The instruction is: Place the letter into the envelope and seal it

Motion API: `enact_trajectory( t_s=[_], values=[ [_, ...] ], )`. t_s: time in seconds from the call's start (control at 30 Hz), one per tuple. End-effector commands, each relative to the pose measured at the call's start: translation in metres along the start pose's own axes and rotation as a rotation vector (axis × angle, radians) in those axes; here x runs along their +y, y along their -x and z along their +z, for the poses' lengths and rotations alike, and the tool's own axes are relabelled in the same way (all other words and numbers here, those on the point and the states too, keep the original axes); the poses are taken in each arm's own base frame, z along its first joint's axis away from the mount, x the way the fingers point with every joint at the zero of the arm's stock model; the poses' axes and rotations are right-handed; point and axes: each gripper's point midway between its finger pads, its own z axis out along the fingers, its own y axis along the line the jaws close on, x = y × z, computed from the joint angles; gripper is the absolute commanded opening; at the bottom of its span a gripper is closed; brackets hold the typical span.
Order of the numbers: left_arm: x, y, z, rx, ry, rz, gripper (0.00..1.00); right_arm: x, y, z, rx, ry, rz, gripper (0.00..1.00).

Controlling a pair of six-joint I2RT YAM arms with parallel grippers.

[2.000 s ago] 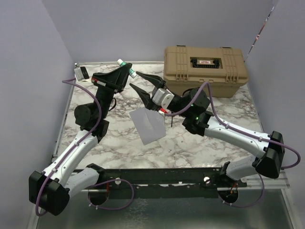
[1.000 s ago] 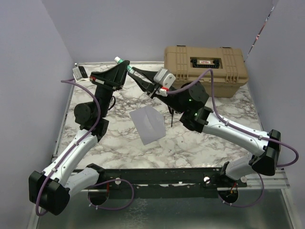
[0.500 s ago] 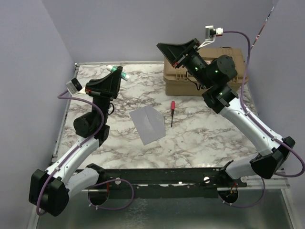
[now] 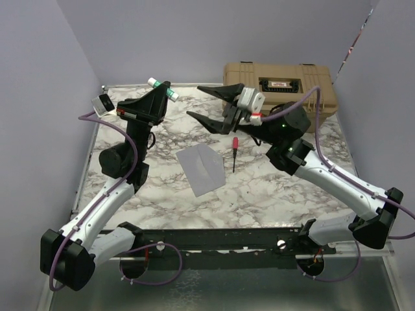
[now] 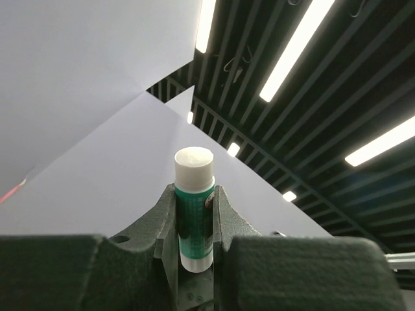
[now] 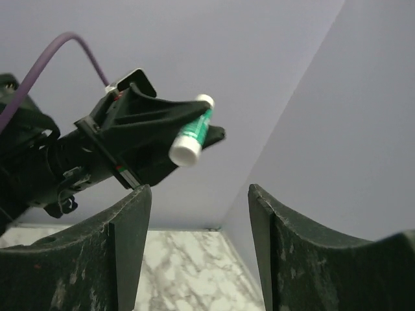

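The grey envelope (image 4: 202, 167) lies flat on the marble table (image 4: 272, 188), mid-left, its flap crease showing. The tan letter is not in view. My left gripper (image 4: 162, 92) is raised above the table's far left and is shut on a green glue stick with white ends (image 4: 162, 89); the stick stands between the jaws in the left wrist view (image 5: 194, 207). My right gripper (image 4: 192, 101) is open and empty, held in the air just right of the glue stick and pointing at it. The stick shows above the open jaws in the right wrist view (image 6: 192, 135).
A big tan hard plastic case (image 4: 279, 87) stands at the back right. A small red-handled screwdriver (image 4: 234, 150) lies right of the envelope. Grey walls close the left, back and right sides.
My right arm, swung away half a second ago, has come back with its jaws open beside the left gripper. The left gripper kept hold of the glue stick and shifted slightly.
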Motion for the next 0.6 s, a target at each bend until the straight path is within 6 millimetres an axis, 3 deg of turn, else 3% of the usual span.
enact_trajectory(
  t_s=[0.0, 0.17, 0.33, 0.57],
  values=[
    [0.008, -0.009, 0.006, 0.055, 0.079, -0.04, 0.0, 0.0, -0.008, 0.008, 0.023, 0.009, -0.435, 0.64],
    [0.016, -0.012, 0.006, 0.071, 0.15, -0.046, 0.0, -0.003, -0.013, 0.021, 0.045, -0.03, -0.566, 0.61],
    [0.019, -0.014, 0.006, 0.081, 0.178, -0.065, 0.0, 0.0, -0.028, 0.031, 0.109, -0.032, -0.663, 0.48],
    [0.023, -0.017, 0.005, 0.089, 0.207, -0.064, 0.0, -0.004, -0.02, 0.038, 0.088, -0.093, -0.639, 0.38]
  ],
)
